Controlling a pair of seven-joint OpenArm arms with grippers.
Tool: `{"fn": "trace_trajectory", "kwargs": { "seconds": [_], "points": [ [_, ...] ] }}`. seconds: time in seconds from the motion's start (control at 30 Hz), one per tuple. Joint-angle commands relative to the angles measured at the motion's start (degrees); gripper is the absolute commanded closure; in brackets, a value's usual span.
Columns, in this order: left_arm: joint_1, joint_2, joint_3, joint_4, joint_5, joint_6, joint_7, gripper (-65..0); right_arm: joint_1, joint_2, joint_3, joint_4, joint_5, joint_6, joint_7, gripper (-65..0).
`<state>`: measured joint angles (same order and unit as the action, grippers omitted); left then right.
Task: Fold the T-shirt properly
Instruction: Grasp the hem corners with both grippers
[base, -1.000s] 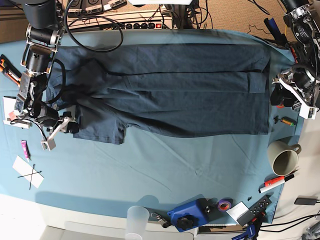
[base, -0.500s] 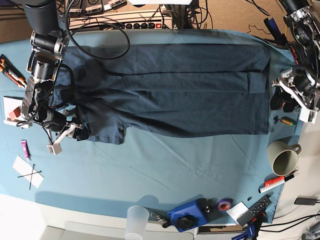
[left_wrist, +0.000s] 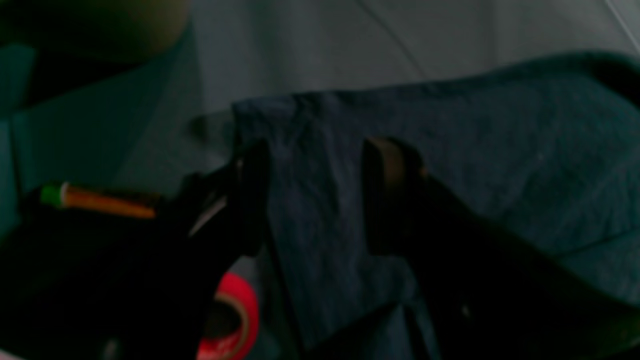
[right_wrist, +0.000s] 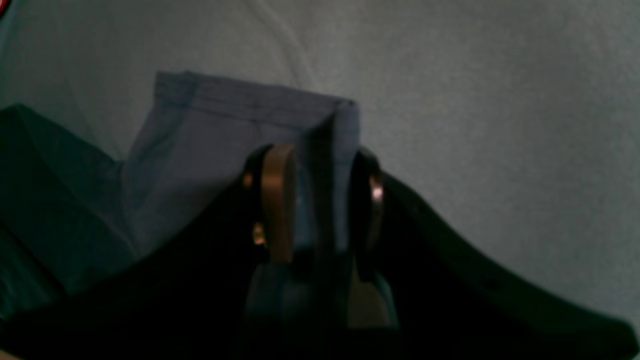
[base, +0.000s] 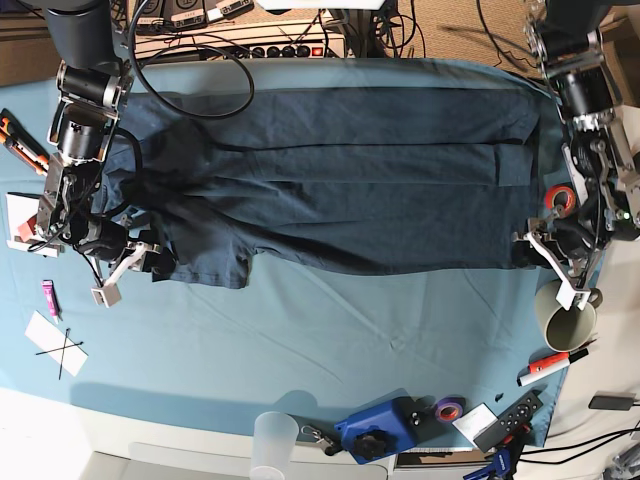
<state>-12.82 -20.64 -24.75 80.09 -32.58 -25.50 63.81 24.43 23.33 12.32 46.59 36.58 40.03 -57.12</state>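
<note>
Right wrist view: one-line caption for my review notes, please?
Right gripper open around a folded sleeve edge of the navy T-shirt above the teal table cloth.

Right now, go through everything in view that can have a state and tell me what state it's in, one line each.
T-shirt: lying flat, sides folded in, long band across the cloth.
Right gripper: part open around the T-shirt's sleeve hem.
Left gripper: open, fingers straddling the T-shirt's corner.
Mug: standing upright.
Plastic cup: upright, looks empty.
Table cloth: spread out, lightly wrinkled.
</note>
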Motion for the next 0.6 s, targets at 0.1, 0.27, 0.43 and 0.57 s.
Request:
{"fn": "trace_trajectory", "kwargs": {
  "seconds": [0.1,0.27,0.43,0.57],
  "points": [
    [-3.0,-0.8,-0.1,-4.1,-0.8,-2.2,-1.3,-30.3,0.1,1.4,-0.2,-0.1,-2.7,-1.2,-4.3,-19.0],
    [-3.5,-0.5,-0.1,-9.6,-0.8,-4.4,-2.8,-30.2,0.0,1.4,-0.2,-0.1,-2.5,-1.2,-4.7,-19.0],
    [-3.5,-0.4,-0.1,-11.6,-0.8,-4.3,-3.1,-20.8,0.0,1.4,-0.2,-0.1,-2.3,-1.2,-5.9,-13.3],
    [-3.5,-0.3,-0.1,-11.6,-0.9,-4.3,-3.5,-4.4,0.0,1.4,-0.2,-0.1,-0.3,-1.0,-7.4,0.0]
  ]
}}
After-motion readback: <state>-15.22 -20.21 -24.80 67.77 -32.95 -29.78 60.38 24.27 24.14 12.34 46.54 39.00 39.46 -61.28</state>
